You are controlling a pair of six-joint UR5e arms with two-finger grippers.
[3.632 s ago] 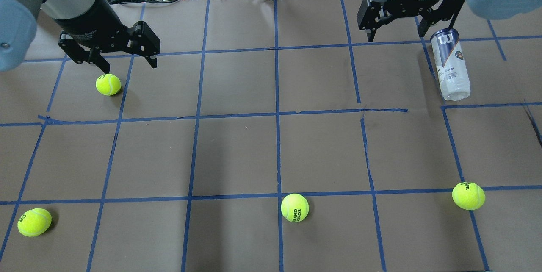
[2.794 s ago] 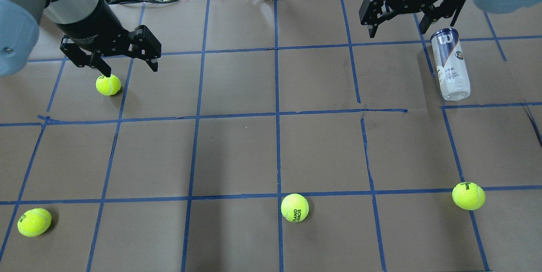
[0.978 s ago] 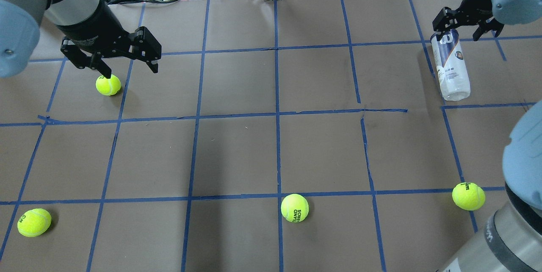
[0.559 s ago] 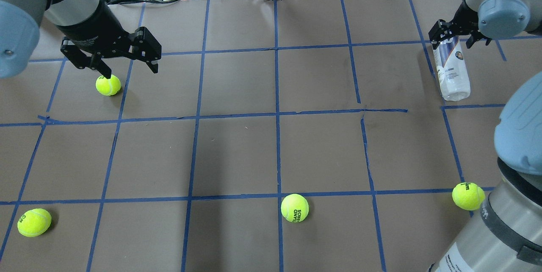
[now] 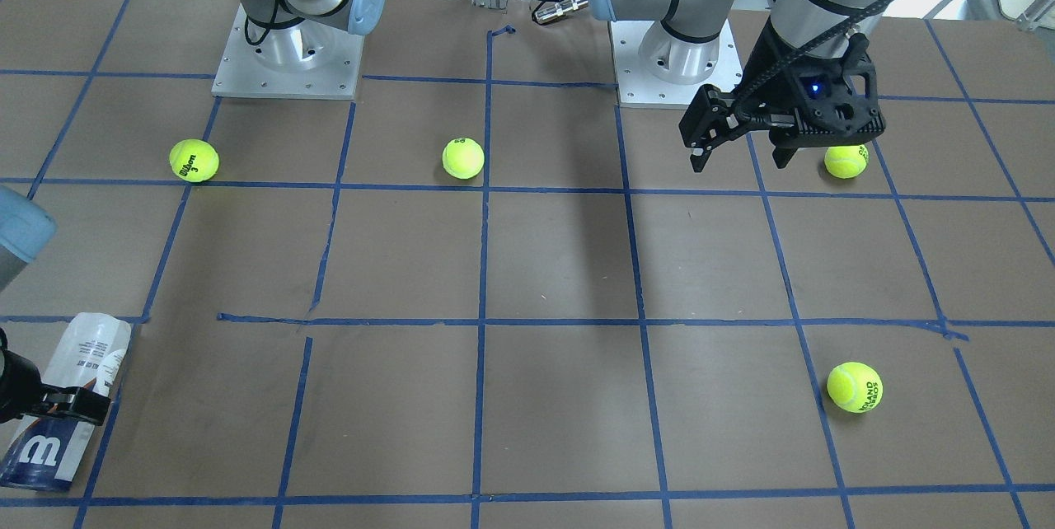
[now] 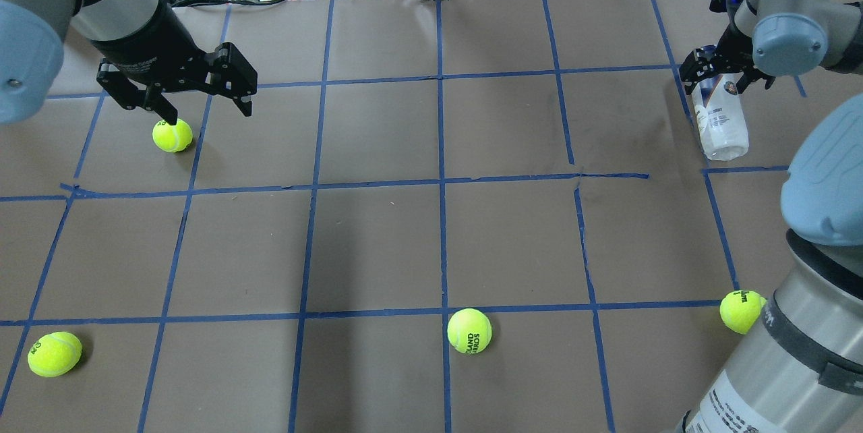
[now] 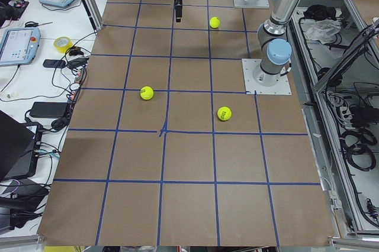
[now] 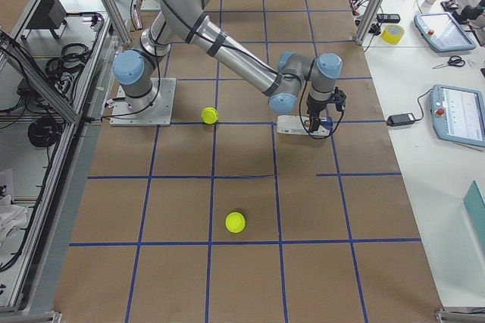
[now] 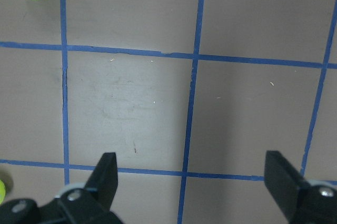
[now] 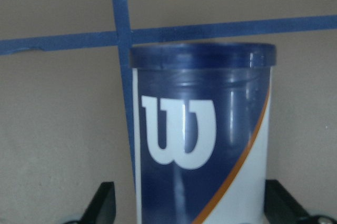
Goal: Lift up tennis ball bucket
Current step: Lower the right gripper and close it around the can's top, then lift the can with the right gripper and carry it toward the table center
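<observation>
The tennis ball bucket [image 6: 721, 119] lies on its side at the table's far right, a clear tube with a navy "W" label and a dark blue rim. It also shows in the front view [image 5: 74, 385] and fills the right wrist view [image 10: 202, 140]. My right gripper [image 6: 718, 75] is open and low over the bucket's rim end, with one finger on each side of it [image 10: 192, 203]. I cannot tell if the fingers touch it. My left gripper [image 6: 209, 109] is open and empty, above the table at the far left.
One tennis ball [image 6: 172, 135] lies well to the side of my left gripper. Others lie at the near left [image 6: 54, 353], near middle [image 6: 469, 330] and near right [image 6: 740, 311] by my right arm's elbow. Cables and tape lie beyond the far edge.
My right gripper has turned and come down from above the table onto the bucket's rim end, and the arm's elbow has swung in at the near right. The left gripper has barely moved.
</observation>
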